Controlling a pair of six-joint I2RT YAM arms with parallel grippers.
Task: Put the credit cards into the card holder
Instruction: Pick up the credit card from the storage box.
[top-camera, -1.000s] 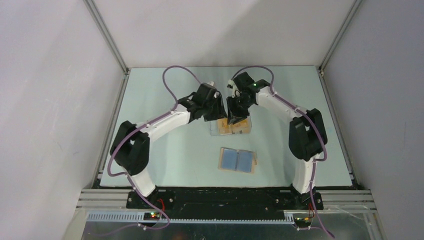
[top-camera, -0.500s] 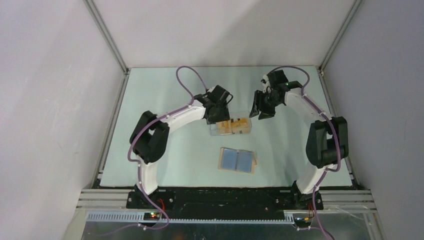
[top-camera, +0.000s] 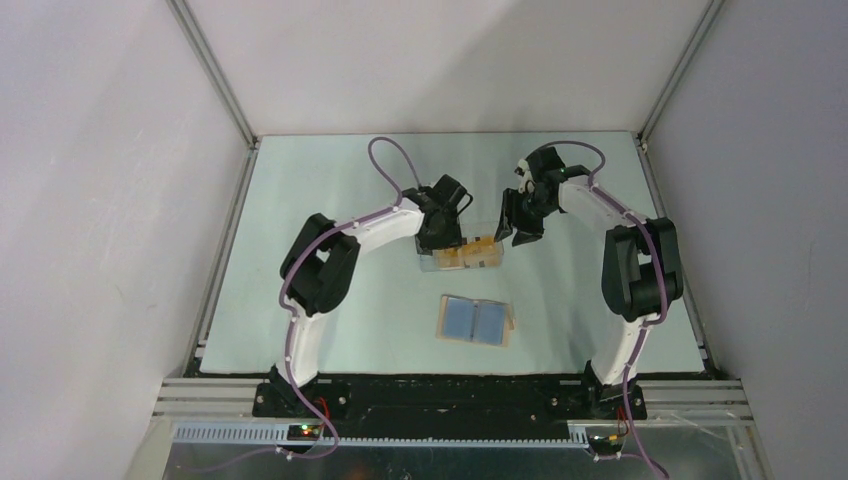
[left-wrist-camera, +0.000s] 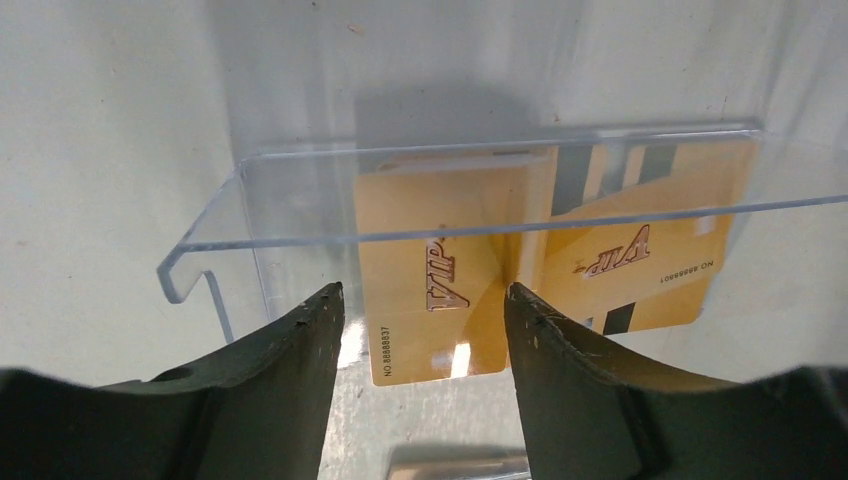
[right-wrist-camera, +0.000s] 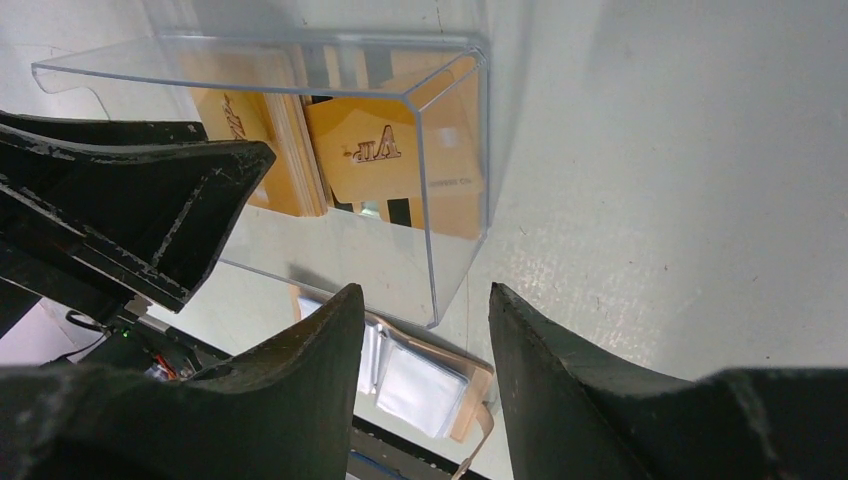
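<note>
Several orange-yellow credit cards (top-camera: 466, 251) lie inside a clear plastic tray (top-camera: 428, 262) at mid-table. In the left wrist view one card (left-wrist-camera: 430, 280) lies straight ahead between my fingers, with another card (left-wrist-camera: 640, 262) to its right. My left gripper (top-camera: 446, 238) (left-wrist-camera: 422, 292) is open over the tray's left part, holding nothing. My right gripper (top-camera: 510, 226) (right-wrist-camera: 425, 292) is open and empty just beyond the tray's right end. The card holder (top-camera: 475, 321) lies open on the table nearer the bases, blue panels up. It also shows in the right wrist view (right-wrist-camera: 425, 385).
The clear tray's walls (right-wrist-camera: 450, 200) stand around the cards. A left finger (right-wrist-camera: 150, 210) shows beside the tray in the right wrist view. Grey walls enclose the table on three sides.
My right gripper has left the tray and swung right, then edged back toward its right end. My left gripper has come down over the tray's left part. Cards and wallet have not moved.
</note>
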